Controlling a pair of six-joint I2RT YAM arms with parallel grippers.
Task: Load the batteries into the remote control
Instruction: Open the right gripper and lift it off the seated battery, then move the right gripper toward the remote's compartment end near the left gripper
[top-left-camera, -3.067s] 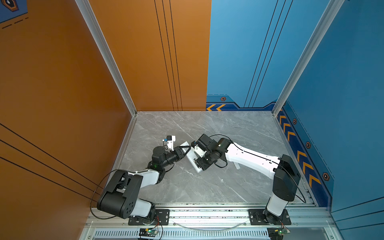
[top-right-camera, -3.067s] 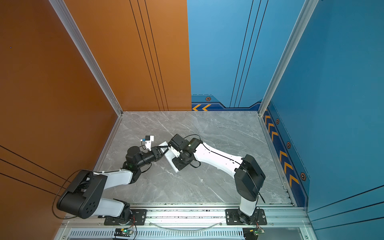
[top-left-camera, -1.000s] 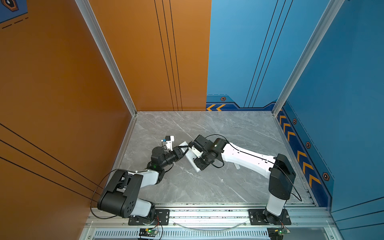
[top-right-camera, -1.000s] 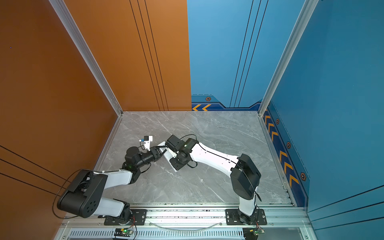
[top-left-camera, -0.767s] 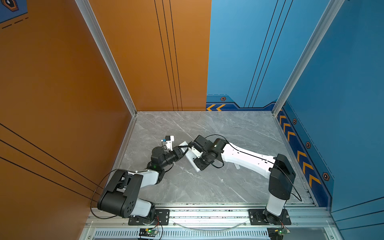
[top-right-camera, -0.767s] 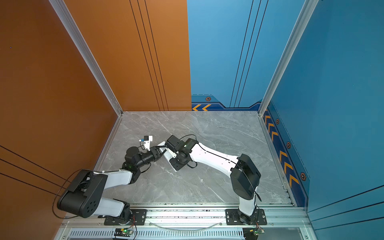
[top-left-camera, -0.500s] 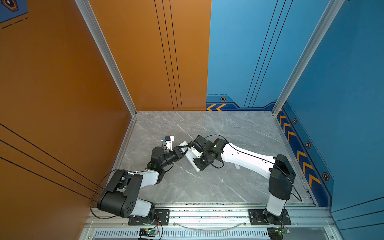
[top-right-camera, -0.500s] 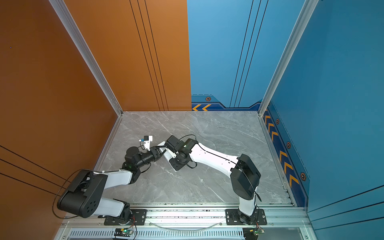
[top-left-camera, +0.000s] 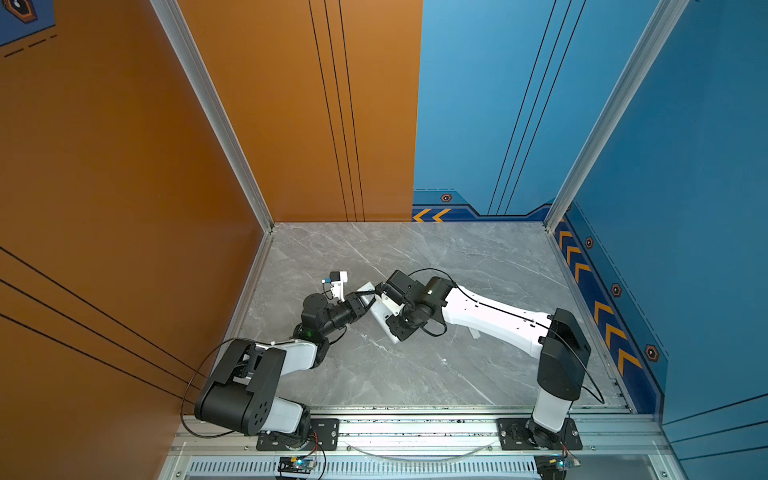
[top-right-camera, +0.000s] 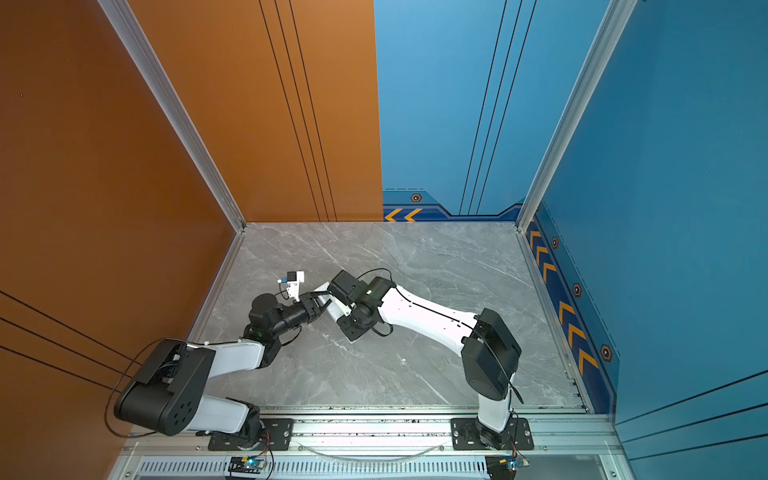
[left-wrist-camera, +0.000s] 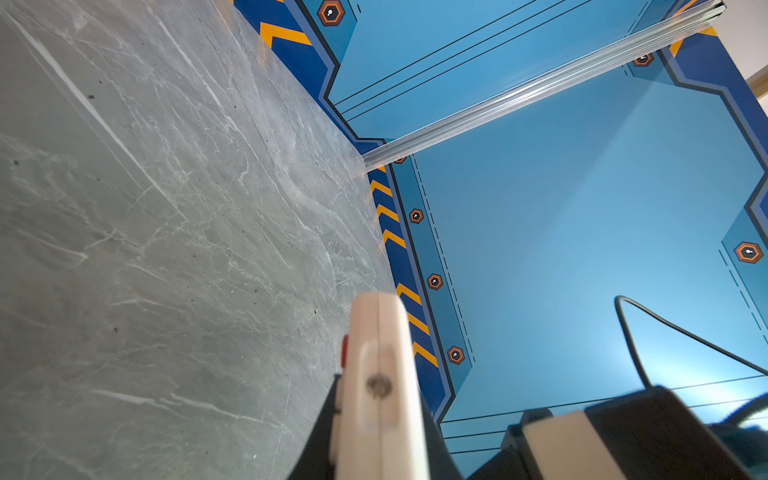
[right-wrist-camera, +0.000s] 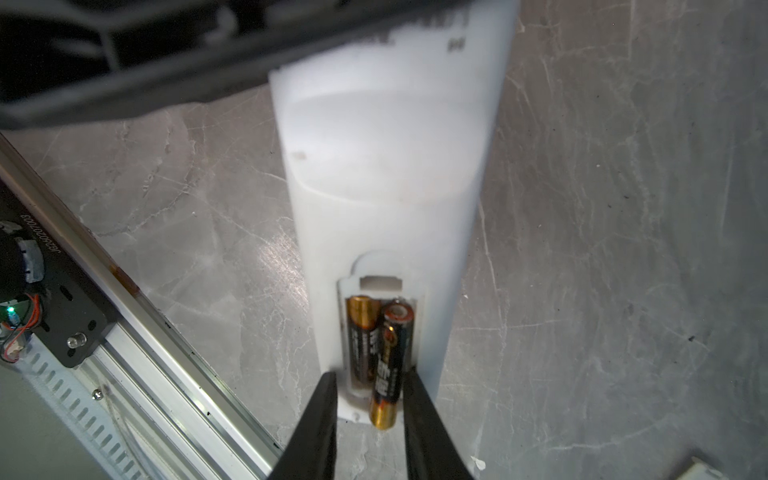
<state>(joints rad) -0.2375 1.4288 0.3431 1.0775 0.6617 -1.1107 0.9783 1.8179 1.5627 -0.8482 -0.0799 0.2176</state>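
Two batteries (right-wrist-camera: 390, 365) lie in the open recess (right-wrist-camera: 380, 282) in the back of the remote (right-wrist-camera: 386, 166), at the end nearest the right gripper (right-wrist-camera: 369, 376). One lies flat and deep in the recess, on the side of one finger (right-wrist-camera: 320, 415). The other lies askew beside and partly over it. Its far end rides up at the recess edge, and its gold near end sticks out past the end of the remote, right between the right gripper's fingertips.

The right gripper stands a little open around that gold end. One finger is just beside the askew battery or touching it; I cannot tell which. The other finger is plainly apart from it, so nothing is pinched.

The remote runs straight away from the right gripper with its plain white back up. Its far end is clamped in the left gripper (left-wrist-camera: 378, 399), which is closed tight on it. In the left wrist view the remote shows edge-on between that gripper's dark fingers, with a red button on the side towards the surface (right-wrist-camera: 623, 208).

In both top views the remote (top-left-camera: 379, 311) (top-right-camera: 334, 309) is a short white bar with a gripper at each end. The left gripper is on the end farther from the arms' bases and the right gripper on the nearer end.

Whether the nearer end rests on the grey marbled surface or hangs just over it I cannot tell. The metal rail (right-wrist-camera: 137, 345) at the surface's edge runs off to one side of the right gripper.
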